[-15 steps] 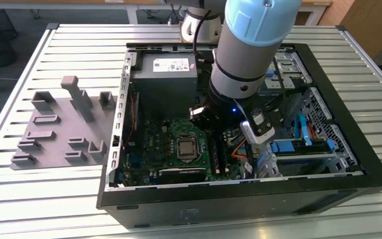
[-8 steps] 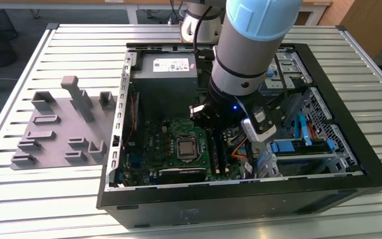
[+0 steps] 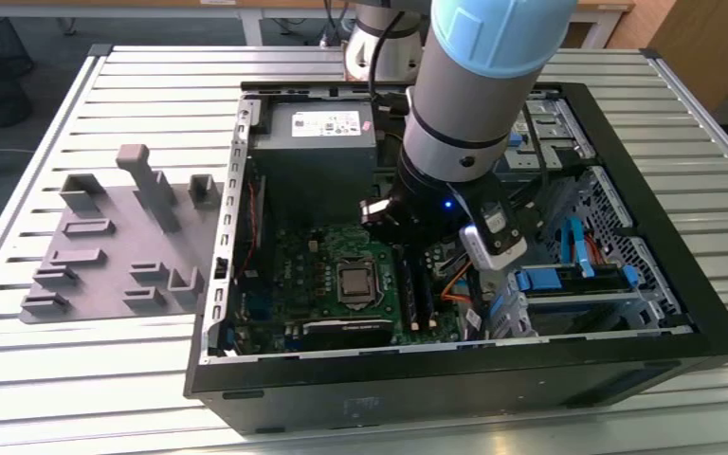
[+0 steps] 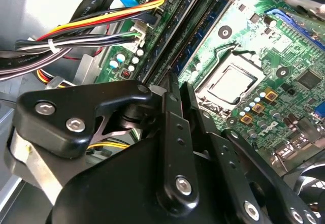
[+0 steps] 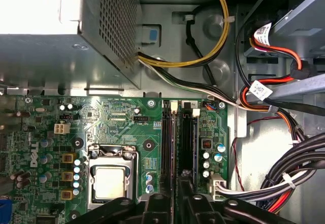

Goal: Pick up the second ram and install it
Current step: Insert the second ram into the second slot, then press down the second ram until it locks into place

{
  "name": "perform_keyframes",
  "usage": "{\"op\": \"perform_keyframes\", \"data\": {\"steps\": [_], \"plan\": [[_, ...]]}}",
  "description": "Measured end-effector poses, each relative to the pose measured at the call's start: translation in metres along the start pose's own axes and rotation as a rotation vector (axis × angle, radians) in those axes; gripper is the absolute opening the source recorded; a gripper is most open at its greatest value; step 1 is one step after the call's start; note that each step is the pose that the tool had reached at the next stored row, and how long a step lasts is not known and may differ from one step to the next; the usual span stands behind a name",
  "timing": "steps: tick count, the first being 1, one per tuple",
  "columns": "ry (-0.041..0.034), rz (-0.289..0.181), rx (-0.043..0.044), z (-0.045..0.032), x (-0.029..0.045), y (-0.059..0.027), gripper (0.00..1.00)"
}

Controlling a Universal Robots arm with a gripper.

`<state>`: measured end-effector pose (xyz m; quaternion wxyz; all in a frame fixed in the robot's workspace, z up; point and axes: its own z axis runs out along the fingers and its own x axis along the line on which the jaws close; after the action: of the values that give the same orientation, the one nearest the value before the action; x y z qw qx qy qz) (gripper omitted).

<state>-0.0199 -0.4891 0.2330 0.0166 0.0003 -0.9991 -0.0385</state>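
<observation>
The fingers are drawn narrow, nearly together, and the gripper stands with its tips pointing down into the open computer case. In the second wrist view a thin dark strip, the second ram, runs out from the slim gap between the fingers and lies along the long black slots of the green motherboard. The fingers straddle the ram at its near end, one on each flat side; how deep it sits in its slot cannot be told.

Just beside the slots on one side is the processor socket with its bare metal lid. On the other side a bundle of coloured and black cables passes near the board's edge.

In the exterior view the gripper hangs low over the board, below the grey and pale blue arm, with the power supply behind it. The case lies on a slatted metal counter. Well apart, towards the exterior view's left, a grey holder plate with upright blocks rests on the counter.
</observation>
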Motion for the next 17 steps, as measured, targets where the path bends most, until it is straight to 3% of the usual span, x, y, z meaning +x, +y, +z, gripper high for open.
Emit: {"op": "perform_keyframes", "data": {"steps": [2, 3, 17], "plan": [[-0.0001, 0.000, -0.0002, 0.0005, -0.0002, 0.0000, 0.22], [-0.0001, 0.000, -0.0003, 0.0009, -0.0003, 0.0000, 0.28], [-0.0006, 0.000, -0.0002, 0.0152, -0.0012, -0.0012, 0.27]]}}
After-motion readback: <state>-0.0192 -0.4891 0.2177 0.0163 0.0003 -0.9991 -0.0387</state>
